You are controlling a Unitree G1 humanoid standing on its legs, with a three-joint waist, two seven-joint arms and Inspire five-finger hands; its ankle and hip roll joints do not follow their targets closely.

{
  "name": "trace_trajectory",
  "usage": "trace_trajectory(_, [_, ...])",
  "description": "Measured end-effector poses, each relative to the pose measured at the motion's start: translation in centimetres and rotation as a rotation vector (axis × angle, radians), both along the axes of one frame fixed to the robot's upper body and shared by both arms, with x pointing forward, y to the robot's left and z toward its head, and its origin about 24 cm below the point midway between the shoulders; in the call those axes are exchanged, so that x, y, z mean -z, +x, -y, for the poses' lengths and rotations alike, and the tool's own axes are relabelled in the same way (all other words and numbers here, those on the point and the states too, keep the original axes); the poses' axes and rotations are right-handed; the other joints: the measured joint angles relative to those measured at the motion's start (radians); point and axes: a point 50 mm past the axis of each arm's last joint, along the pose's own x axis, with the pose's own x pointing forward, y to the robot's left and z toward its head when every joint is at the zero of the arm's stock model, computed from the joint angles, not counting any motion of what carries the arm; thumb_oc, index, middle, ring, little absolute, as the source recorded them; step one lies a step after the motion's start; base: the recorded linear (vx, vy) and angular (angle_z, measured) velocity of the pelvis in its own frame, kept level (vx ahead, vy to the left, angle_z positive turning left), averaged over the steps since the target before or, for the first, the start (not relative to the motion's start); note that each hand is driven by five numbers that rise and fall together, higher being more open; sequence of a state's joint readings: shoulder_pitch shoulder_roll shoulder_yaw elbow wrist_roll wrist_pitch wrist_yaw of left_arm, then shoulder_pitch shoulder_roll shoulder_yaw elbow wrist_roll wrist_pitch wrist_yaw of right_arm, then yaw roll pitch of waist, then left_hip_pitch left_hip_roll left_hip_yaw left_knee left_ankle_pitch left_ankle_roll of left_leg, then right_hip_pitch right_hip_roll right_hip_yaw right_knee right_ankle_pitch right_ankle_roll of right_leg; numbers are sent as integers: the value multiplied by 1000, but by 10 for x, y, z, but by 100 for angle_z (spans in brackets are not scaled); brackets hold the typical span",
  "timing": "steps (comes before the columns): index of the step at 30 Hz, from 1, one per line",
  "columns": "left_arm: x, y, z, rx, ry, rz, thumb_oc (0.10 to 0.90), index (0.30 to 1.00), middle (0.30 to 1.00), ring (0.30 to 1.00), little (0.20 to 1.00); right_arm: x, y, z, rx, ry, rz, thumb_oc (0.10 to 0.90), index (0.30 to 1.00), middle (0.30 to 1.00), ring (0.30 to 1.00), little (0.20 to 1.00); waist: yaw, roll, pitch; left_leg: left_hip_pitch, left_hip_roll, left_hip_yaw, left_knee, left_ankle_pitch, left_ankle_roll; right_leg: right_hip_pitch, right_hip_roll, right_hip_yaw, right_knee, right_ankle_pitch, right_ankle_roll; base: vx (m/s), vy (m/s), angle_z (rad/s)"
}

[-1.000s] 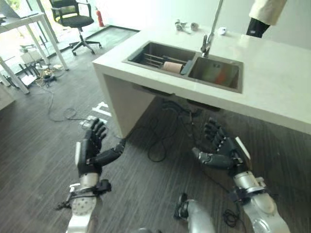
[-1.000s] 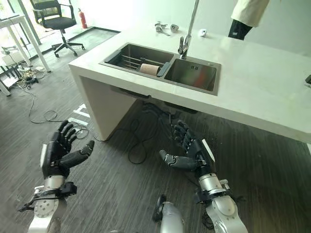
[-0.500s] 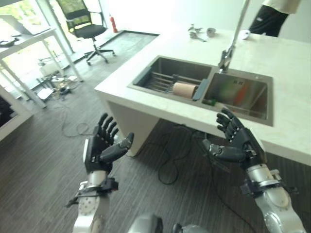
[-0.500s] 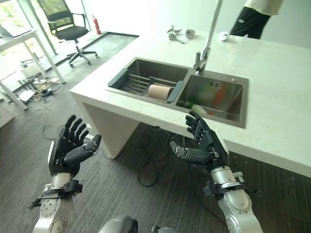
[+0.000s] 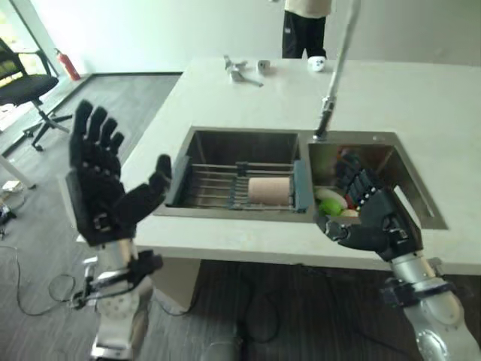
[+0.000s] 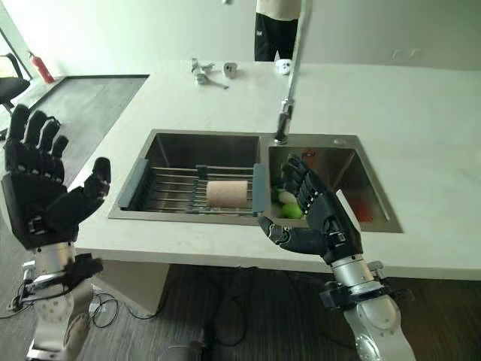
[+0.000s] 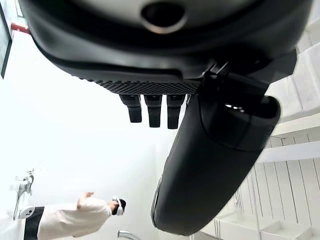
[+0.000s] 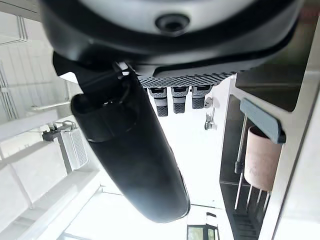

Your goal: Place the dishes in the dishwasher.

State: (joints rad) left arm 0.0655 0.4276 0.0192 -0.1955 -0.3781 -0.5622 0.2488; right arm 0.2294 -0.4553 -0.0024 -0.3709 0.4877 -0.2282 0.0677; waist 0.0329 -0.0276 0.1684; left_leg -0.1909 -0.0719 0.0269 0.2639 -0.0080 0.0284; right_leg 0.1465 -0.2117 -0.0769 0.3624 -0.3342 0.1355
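A double steel sink (image 5: pixel 225 138) is set in a pale counter (image 5: pixel 421 105). Its left basin holds a wire rack (image 5: pixel 218 184) with a tan cup (image 5: pixel 268 190) lying on its side. Green and pale dishes (image 5: pixel 331 203) lie in the right basin. My left hand (image 5: pixel 101 192) is raised, open and empty, left of the sink. My right hand (image 5: pixel 372 218) hovers open over the counter's front edge by the right basin, holding nothing. The tan cup (image 8: pixel 260 160) also appears in the right wrist view.
A tall faucet (image 5: pixel 334 75) rises behind the sink divider. Small metal parts (image 5: pixel 237 69) and a white object (image 5: pixel 317 64) lie at the counter's far side, where a person (image 5: pixel 304 22) stands. An office chair (image 5: pixel 30 105) and a red extinguisher (image 5: pixel 66 66) stand at the left.
The view has swung up and closer to the counter, now looking down into the sink. Both hands have risen and stay open.
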Motion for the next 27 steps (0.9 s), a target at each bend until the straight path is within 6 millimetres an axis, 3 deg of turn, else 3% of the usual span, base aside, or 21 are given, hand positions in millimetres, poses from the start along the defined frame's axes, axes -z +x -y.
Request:
trace_trajectory(1, [0,1,1,19,20,-9,800,900,900,900,900,-1,0,0,21,15,6,800,900,900,900,900,2,0,0,0,-6,4,4,-7,7,0,-1,0,-21,12,-13,221,270,28])
trace_trajectory(2, [-4,3,1,42,57,-9,800,900,900,900,900,-2,0,-2,51,62,20,800,900,900,900,900,12,-25,-2,-9,-16,27,11,-19,-1,-1,-29,-16,-59,20,-32,140,230,8])
trace_trajectory(3, [-4,4,4,77,82,-20,800,900,900,900,900,-6,2,-2,80,84,44,800,900,900,900,900,17,-1,-2,-92,-10,24,176,-96,35,-30,-32,-24,-16,-12,-9,147,239,-12])
trace_trajectory(4, [0,6,8,109,83,-50,800,900,900,900,900,-4,2,-2,97,80,27,800,900,900,900,900,25,5,0,-83,-19,43,173,-121,42,-53,-34,-16,67,6,-9,138,200,-29])
trace_trajectory(5, [3,6,11,147,120,-91,800,900,900,900,900,-2,1,-7,85,90,10,800,900,900,900,900,7,0,2,-69,-3,49,273,-147,93,-262,-104,16,327,190,-50,150,-65,-71])
trace_trajectory(6, [3,3,12,163,141,-107,800,900,900,900,900,3,-1,-10,77,77,-12,800,900,900,900,900,-1,9,-8,7,22,14,249,-239,63,-327,-104,63,397,175,9,168,-295,-53])
trace_trajectory(7, [2,3,14,170,140,-104,800,900,900,900,900,5,0,-10,68,65,-16,800,900,900,900,900,-25,4,-11,17,33,26,215,-230,55,-338,-91,5,334,166,-3,201,-502,-77])
trace_trajectory(8, [-2,2,13,172,156,-92,800,900,900,900,900,4,4,-14,32,45,-15,800,900,900,900,900,-11,7,-7,24,45,50,169,-212,23,-364,-84,-82,191,155,0,148,-524,-92])
trace_trajectory(9, [-5,3,10,166,168,-83,800,900,900,900,900,-3,9,-17,-13,11,5,800,900,900,900,900,9,-11,-8,24,50,95,134,-203,4,-408,-78,-135,77,155,7,147,-426,-133])
trace_trajectory(11, [5,13,11,174,157,-142,800,900,900,900,900,-13,15,-21,-47,-5,52,800,900,900,900,900,-14,-14,0,39,41,117,110,-197,13,-495,-78,-115,14,210,10,228,-422,-44])
trace_trajectory(12, [14,10,13,210,185,-191,800,900,900,900,900,-10,13,-21,-40,9,44,800,900,900,900,900,-34,-19,1,76,40,92,103,-199,10,-479,-69,-46,-20,267,11,301,-505,55])
trace_trajectory(13, [16,7,14,220,190,-203,800,900,900,900,900,-8,12,-19,-40,7,37,800,900,900,900,900,-31,-28,2,96,44,76,101,-204,1,-450,-66,-46,-31,274,5,290,-506,64])
trace_trajectory(14, [17,3,14,223,190,-212,800,900,900,900,900,-6,10,-19,-49,-1,28,800,900,900,900,900,-23,-38,0,120,54,62,96,-210,-16,-408,-60,-56,-48,288,-3,184,-351,44])
trace_trajectory(16, [15,-4,14,227,183,-206,800,900,900,900,900,-7,10,-19,-65,-13,29,800,900,900,900,900,-5,-31,2,152,95,22,57,-200,-65,-380,-17,-79,-42,338,-20,209,-373,38])
trace_trajectory(18, [10,-8,15,233,190,-184,800,900,900,900,900,-8,11,-18,-76,-8,29,800,900,900,900,900,5,-24,-2,195,153,6,-29,-160,-117,-383,31,-126,10,282,-75,200,-350,26])
trace_trajectory(21, [13,-11,15,249,207,-200,800,900,900,900,900,-10,11,-13,-66,-33,32,800,900,900,900,900,2,-36,-4,233,178,55,-59,-77,-99,-384,49,-147,77,196,-130,105,-233,15])
trace_trajectory(22, [13,-10,16,260,212,-203,800,900,900,900,900,-9,12,-10,-54,-34,28,800,900,900,900,900,7,-49,-3,223,178,65,-36,-14,-103,-383,53,-149,79,181,-153,22,-24,-5])
trace_trajectory(23, [14,-10,17,266,209,-203,800,900,900,900,900,-4,15,-8,-38,-30,9,800,900,900,900,900,18,-61,-1,149,184,62,76,-30,-99,-372,61,-136,60,186,-156,11,75,-23])
trace_trajectory(25, [14,-10,18,268,208,-204,800,900,900,900,900,1,15,-6,-23,-25,-15,800,900,900,900,900,22,-50,-6,114,187,81,72,-60,-102,-351,89,-144,14,197,-133,16,132,-22])
trace_trajectory(26, [13,-9,18,269,211,-200,800,900,900,900,900,2,16,-5,-18,-29,-23,800,900,900,900,900,14,-39,-8,103,193,94,47,-59,-97,-336,100,-166,-17,196,-91,2,159,6])
trace_trajectory(27, [13,-8,20,273,205,-195,800,900,900,900,900,2,16,-4,-12,-36,-25,800,900,900,900,900,-11,1,-7,89,231,86,45,-57,-95,-333,101,-214,46,147,56,-14,160,15])
